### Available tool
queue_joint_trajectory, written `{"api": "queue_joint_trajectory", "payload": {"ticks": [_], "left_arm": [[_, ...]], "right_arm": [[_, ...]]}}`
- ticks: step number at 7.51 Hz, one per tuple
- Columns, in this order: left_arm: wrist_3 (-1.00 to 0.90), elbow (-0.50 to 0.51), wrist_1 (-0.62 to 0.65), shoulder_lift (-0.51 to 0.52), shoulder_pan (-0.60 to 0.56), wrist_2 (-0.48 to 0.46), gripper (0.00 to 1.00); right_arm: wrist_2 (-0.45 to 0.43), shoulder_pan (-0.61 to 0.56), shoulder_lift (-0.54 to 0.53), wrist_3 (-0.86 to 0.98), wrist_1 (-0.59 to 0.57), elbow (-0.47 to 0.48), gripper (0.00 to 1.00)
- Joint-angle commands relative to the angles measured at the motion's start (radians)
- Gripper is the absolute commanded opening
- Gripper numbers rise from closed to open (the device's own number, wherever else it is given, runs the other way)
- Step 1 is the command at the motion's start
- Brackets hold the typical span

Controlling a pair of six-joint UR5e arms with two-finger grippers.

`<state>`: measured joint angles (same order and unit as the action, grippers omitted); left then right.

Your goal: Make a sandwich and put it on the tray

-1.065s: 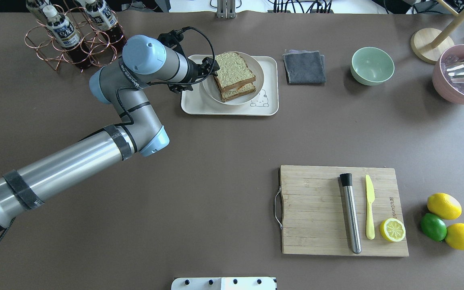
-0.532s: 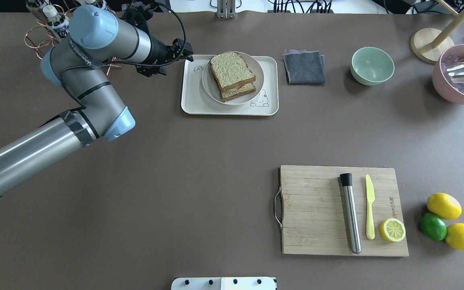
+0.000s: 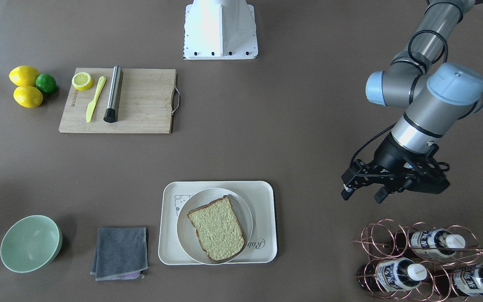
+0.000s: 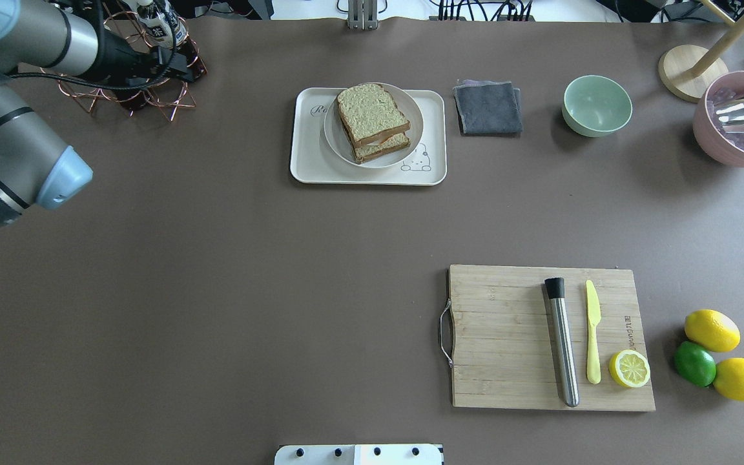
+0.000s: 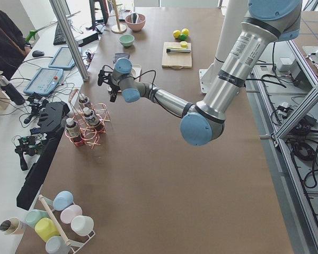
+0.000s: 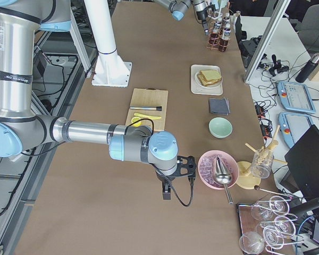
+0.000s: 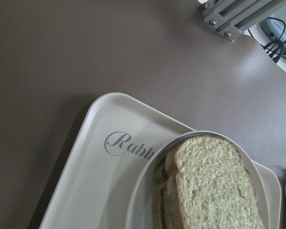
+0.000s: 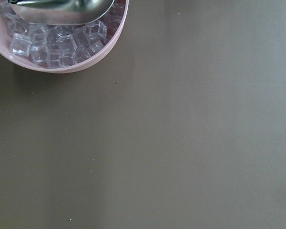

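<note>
The sandwich (image 4: 372,119), two speckled tan slices stacked with dark crust, lies on a round white plate (image 4: 416,123) on the cream tray (image 4: 310,158). The front-facing view shows the sandwich (image 3: 218,228) on that tray (image 3: 170,251). The left wrist view looks down on the sandwich (image 7: 214,186) and the tray's (image 7: 86,191) "Rabb" script. My left gripper (image 3: 363,195) hangs open and empty well to the side of the tray, near the bottle rack. My right gripper (image 6: 167,188) shows only in the exterior right view, beside the pink bowl; it is open and empty.
A copper rack with bottles (image 3: 417,260) stands by the left gripper. Beyond the tray lie a grey cloth (image 4: 488,106), a green bowl (image 4: 597,105) and a pink bowl of ice (image 4: 740,129). A wooden cutting board (image 4: 507,336) carries a muddler, knife and lemon half; whole citrus (image 4: 711,329) sits beside it.
My left arm has drawn back from the plate, moving left across the table to the bottle rack. The sandwich, plate and tray have not moved.
</note>
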<state>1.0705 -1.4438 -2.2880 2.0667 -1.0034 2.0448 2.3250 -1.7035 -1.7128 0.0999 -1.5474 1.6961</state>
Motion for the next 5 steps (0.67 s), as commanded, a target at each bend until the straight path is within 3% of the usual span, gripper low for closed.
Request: {"api": "queue_joint_trajectory", "payload": {"ticks": [1,2,3,5], "left_arm": [[-0.294,-0.140,0.042,-0.216,-0.142,0.054,0.98],[-0.455,-0.150,0.048,-0.274,-0.206,0.064,0.98],[-0.489,-0.145,0.108,-0.295,-0.265,0.070,0.98],[-0.529,-0.144,0.144,-0.356,-0.390,0.260,0.98]], "right_arm": [[0.085,0.017,0.015,-0.098,0.006,0.007,1.00],[0.080,0.040,0.024,-0.107,0.006,0.008,1.00],[0.076,0.053,0.054,-0.127,0.006,-0.001,1.00],[0.073,0.071,0.091,-0.184,0.006,-0.001,1.00]]}}
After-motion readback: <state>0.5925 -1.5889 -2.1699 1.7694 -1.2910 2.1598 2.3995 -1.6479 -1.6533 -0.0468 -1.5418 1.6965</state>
